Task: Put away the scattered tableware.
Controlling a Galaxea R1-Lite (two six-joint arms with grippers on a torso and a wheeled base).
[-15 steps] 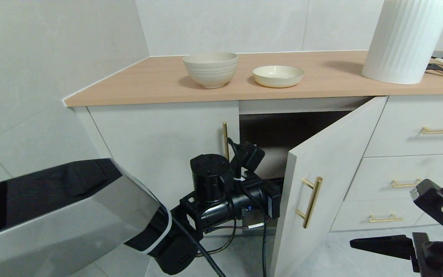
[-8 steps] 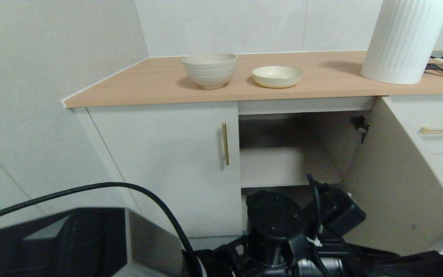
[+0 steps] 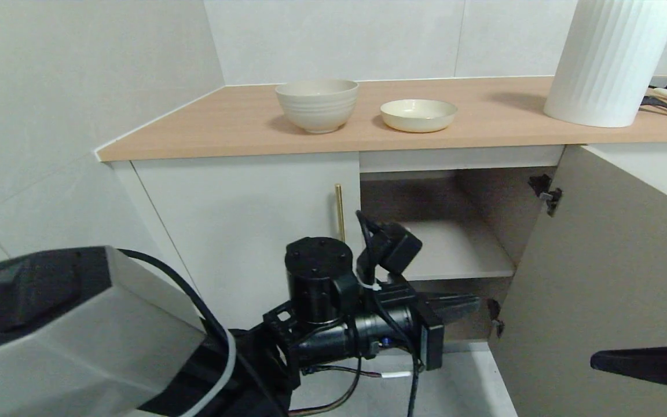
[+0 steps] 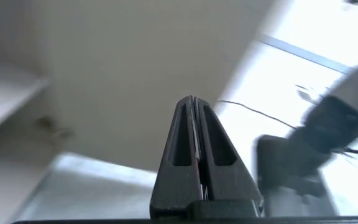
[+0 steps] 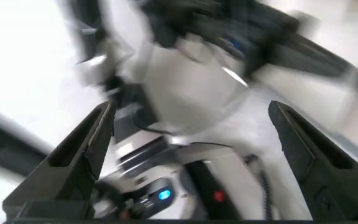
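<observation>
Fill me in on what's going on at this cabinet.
The robot is putting tableware away, but nothing has been picked up yet. A deep bowl and a shallow dish sit side by side, apart, on the countertop. Below them the cabinet door stands wide open, showing a shelf inside. The left gripper is shut and empty, low in front of the opening. The right gripper is open and empty, near the door.

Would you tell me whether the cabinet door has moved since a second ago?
Yes: the cabinet door swung wider open, rightward, now covering the drawers.
</observation>
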